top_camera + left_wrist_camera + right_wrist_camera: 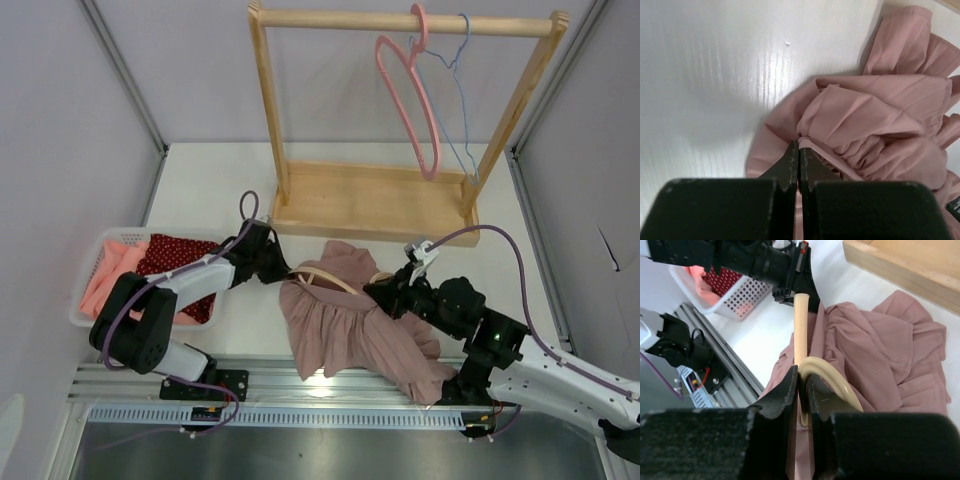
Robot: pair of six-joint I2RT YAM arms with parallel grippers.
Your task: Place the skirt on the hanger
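I see the dusty-pink pleated skirt (345, 320) lying crumpled on the white counter (215, 190) by the middle of its near edge, between my two arms, with one fold reaching toward the base of the wooden clothes rack (370, 205) that stands along the far edge. A cream plastic hanger (325, 277) is held up by my right gripper, partly wrapped in the cloth. On the left wrist camera, my left gripper (799, 150) has its jaws pressed together on a thin hemmed edge of the skirt (875, 125). From the right wrist view, one straight arm of the cream plastic hanger (801, 320) runs right up to that gripper's tips; I cannot tell whether it is pinched there too. My right gripper (802, 375) is closed down on the curved part of the hanger, with pink cloth (875, 350) bunched around it. A pink hanger (410, 95) and a thin blue wire hanger (460, 90) hang from the rack's top rail. A white mesh basket (95, 265) of coral and red clothes sits at the left edge.
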